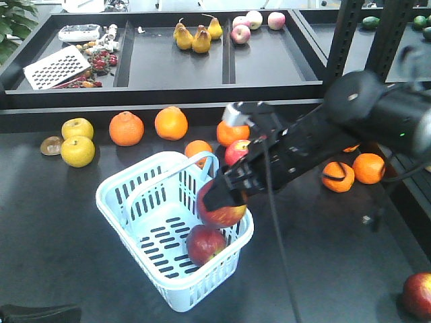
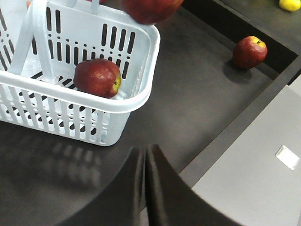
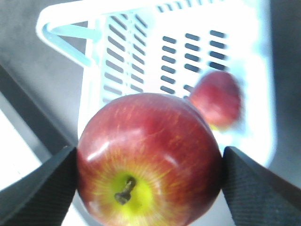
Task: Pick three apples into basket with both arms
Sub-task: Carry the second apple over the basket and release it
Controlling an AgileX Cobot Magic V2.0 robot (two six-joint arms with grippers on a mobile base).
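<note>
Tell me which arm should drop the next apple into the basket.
Right. Its fingers grip a red apple over the basket, which holds another apple. The left gripper is shut, empty, outside the basket.

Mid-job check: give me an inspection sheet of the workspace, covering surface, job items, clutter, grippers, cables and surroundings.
Surface: dark table; no spills seen.
Job's things: white basket holds first apple; second apple held above its rim; third apple on the table, apart from the basket.
Clutter: oranges and yellow apples behind the basket.
Grippers: right gripper shut on second apple; left gripper shut, empty.
Cables: black cable hangs from the right arm.
Surroundings: shelf tray with pears and grater.
</note>
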